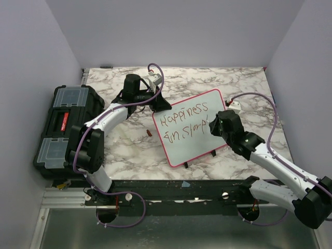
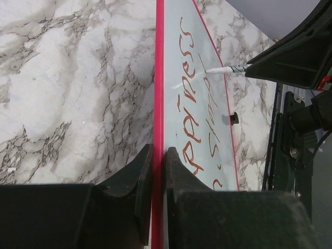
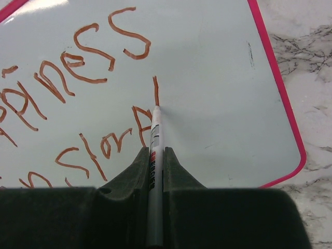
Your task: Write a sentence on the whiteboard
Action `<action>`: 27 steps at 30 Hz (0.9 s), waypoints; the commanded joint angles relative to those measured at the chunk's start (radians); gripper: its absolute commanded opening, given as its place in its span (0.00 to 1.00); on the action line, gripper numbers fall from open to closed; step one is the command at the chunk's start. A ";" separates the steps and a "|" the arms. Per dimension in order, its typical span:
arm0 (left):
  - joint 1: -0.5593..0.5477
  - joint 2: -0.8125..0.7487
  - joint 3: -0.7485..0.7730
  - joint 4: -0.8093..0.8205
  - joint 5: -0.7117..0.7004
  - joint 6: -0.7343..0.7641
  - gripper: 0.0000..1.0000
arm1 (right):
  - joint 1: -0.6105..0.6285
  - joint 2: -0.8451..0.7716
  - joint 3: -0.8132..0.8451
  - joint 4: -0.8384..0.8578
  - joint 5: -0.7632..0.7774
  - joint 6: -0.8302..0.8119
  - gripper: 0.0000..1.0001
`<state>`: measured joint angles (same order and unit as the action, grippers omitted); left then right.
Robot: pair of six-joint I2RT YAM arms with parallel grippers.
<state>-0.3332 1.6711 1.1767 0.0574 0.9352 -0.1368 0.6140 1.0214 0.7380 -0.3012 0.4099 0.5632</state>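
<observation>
The whiteboard (image 1: 207, 106) lies tilted on the marble table, its white face ringed by a thin pink-red frame (image 2: 159, 78). My left gripper (image 2: 157, 155) is shut on that frame at the board's far left corner (image 1: 160, 106). The sentence (image 1: 185, 123) runs in two lines of red-brown lettering, "Happiness" above and a partial second line (image 3: 109, 140) below. My right gripper (image 3: 156, 153) is shut on a white marker (image 3: 154, 140). Its tip (image 3: 156, 108) touches the board at the foot of a fresh vertical stroke (image 3: 155, 91). In the left wrist view the marker (image 2: 225, 69) meets the board from the right.
A black toolbox (image 1: 65, 127) with clear-lidded compartments sits along the table's left edge. A small red marker cap (image 1: 148, 133) lies on the marble just left of the board. The board's two black feet (image 1: 213, 153) point toward the near edge. Grey walls enclose the table.
</observation>
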 commanded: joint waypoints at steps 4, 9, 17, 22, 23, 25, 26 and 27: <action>0.008 -0.014 0.011 0.060 0.013 0.054 0.00 | 0.001 -0.049 -0.055 -0.102 -0.077 0.052 0.01; 0.008 -0.016 0.008 0.059 0.013 0.052 0.00 | 0.001 -0.066 -0.074 -0.113 -0.097 0.070 0.01; 0.008 -0.015 0.006 0.061 0.012 0.052 0.00 | 0.001 -0.048 -0.029 -0.115 -0.016 0.049 0.01; 0.008 -0.015 0.008 0.059 0.010 0.054 0.00 | 0.001 -0.022 0.018 -0.116 0.018 0.031 0.00; 0.009 -0.014 0.008 0.059 0.011 0.054 0.00 | 0.001 -0.020 0.027 -0.117 0.021 0.030 0.01; 0.010 -0.014 0.009 0.059 0.011 0.054 0.00 | 0.000 -0.020 0.047 -0.123 0.028 0.025 0.01; 0.010 -0.011 0.009 0.059 0.010 0.054 0.00 | 0.001 -0.019 0.056 -0.132 0.034 0.023 0.01; 0.010 -0.011 0.010 0.059 0.011 0.053 0.00 | 0.001 -0.021 0.067 -0.140 0.040 0.022 0.01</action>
<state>-0.3332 1.6711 1.1767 0.0578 0.9367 -0.1371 0.6140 0.9985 0.7475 -0.4034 0.3935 0.6037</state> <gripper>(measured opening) 0.125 0.122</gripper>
